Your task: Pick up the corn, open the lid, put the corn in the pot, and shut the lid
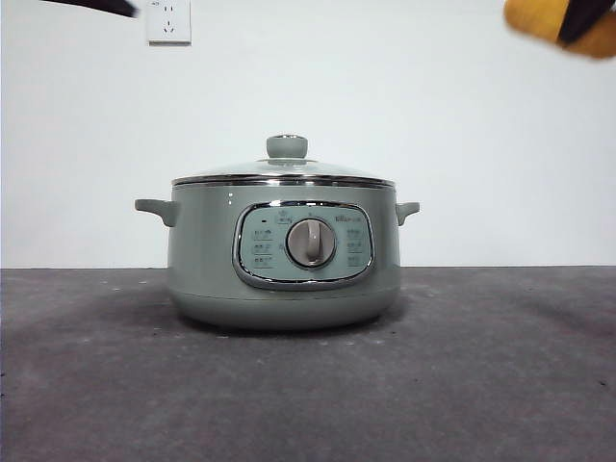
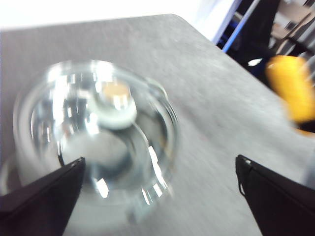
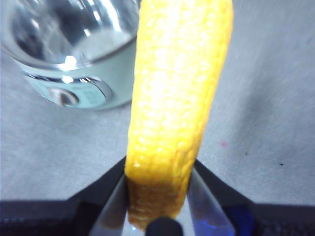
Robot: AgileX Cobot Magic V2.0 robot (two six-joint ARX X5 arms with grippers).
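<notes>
In the left wrist view the lid [image 2: 93, 132] and its knob [image 2: 115, 103] are smeared by blur, and the corn [image 2: 293, 93] is only a yellow blur. In the front view the picture's top edge cuts the corn [image 1: 539, 19]. In the right wrist view the corn [image 3: 172, 108] hides part of the pot [image 3: 83, 73] and runs past the picture's edge.
</notes>
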